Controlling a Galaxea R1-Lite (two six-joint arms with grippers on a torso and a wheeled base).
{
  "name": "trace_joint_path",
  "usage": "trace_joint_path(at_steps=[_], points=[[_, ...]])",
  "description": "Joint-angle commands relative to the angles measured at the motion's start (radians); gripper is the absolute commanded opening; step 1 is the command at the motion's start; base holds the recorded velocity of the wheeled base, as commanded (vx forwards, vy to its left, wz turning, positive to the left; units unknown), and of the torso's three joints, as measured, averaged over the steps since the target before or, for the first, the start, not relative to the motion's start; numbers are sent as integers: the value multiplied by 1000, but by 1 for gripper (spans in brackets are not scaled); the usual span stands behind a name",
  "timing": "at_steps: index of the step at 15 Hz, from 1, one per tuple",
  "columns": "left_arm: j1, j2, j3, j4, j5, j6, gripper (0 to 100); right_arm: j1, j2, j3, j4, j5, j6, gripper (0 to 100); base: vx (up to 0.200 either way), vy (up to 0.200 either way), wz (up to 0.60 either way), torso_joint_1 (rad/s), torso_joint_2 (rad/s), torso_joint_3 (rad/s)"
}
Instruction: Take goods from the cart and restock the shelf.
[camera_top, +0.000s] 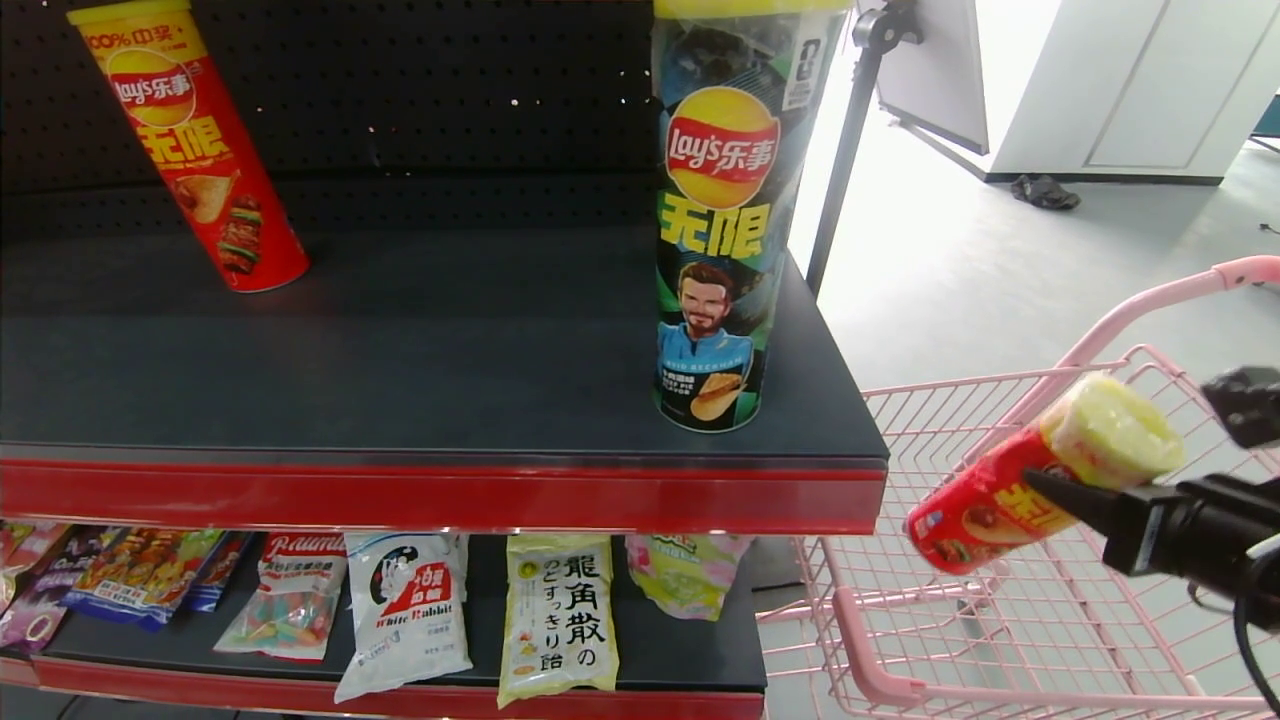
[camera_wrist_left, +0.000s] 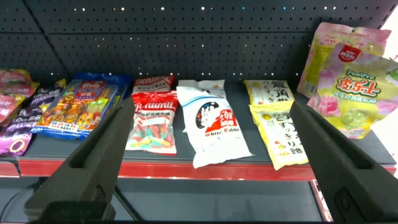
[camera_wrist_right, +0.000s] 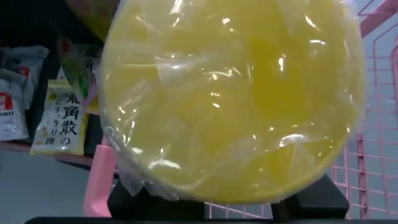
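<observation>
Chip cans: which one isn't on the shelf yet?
The red can gripped by the right tool over the pink cart; the other two stand on the top shelf.

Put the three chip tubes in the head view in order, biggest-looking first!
1. Tall green-and-black cardboard tube, front of the dark shelf.
2. Tie: red cardboard tube leaning farther back and red yellow-lidded tube over the pink wire cart look alike.

You get hard daylight blowing out the floor (camera_top: 940, 260) at right, a dim upper shelf (camera_top: 400, 350) with faint sheen, glints on the wrapped yellow lid of the chip can (camera_wrist_right: 230, 93), evenly lit snack bags (camera_wrist_left: 211, 124) below, red tube (camera_top: 190, 140) splayed by wide-lens distortion
</observation>
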Motion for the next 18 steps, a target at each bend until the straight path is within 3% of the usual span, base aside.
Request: trace_joint_path(at_steps=[1, 3, 6, 8, 10, 15, 18], points=[[0, 1, 0, 0, 0, 0, 100, -28, -170, -187, 99, 34, -20, 0, 0, 0, 0, 0, 0, 0], [0, 1, 0, 0, 0, 0, 100, -21, -236, -342, 289, 66, -48, 0, 0, 0, 0, 0, 0, 0], [0, 1, 0, 0, 0, 0, 100, -17, -362, -626, 821, 81, -101, 0, 0, 0, 0, 0, 0, 0], [0, 1, 0, 0, 0, 0, 100, -12, -423, -705, 1002, 136, -104, 0, 0, 0, 0, 0, 0, 0], [2, 1, 0, 0, 0, 0, 100, 72, -516, -756, 1208, 205, -115, 0, 0, 0, 0, 0, 0, 0], [0, 1, 0, 0, 0, 0, 100, 367, -607, -593, 1244, 310, -143, 0, 0, 0, 0, 0, 0, 0], [0, 1, 0, 0, 0, 0, 100, 466, -549, -481, 1083, 310, -164, 0, 0, 0, 0, 0, 0, 0]])
